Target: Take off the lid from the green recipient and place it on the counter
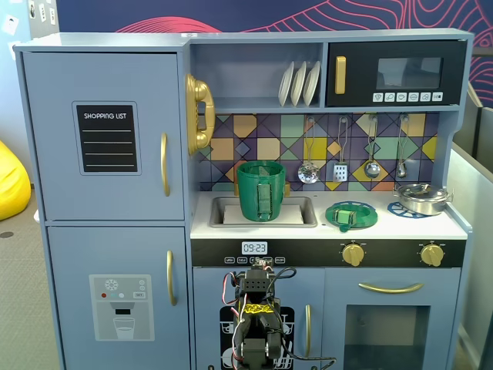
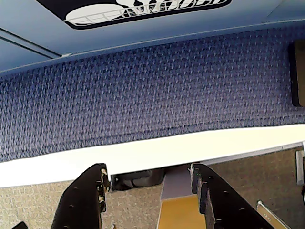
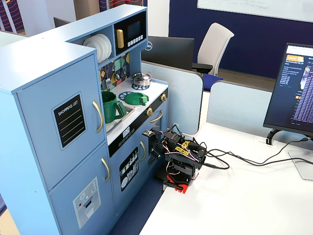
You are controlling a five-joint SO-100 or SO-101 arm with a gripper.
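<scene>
Fixed view: lid flat on counter, knob up.

Dark green recipient, translucent green lid, white counter with blue rings

Cut off and visible

We see the arm cropped by the bottom edge; the cup base sits visible at the sink.

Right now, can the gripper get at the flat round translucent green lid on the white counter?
Probably yes: the lid lies exposed on the counter with nothing over it, though the gripper is folded low.
</scene>
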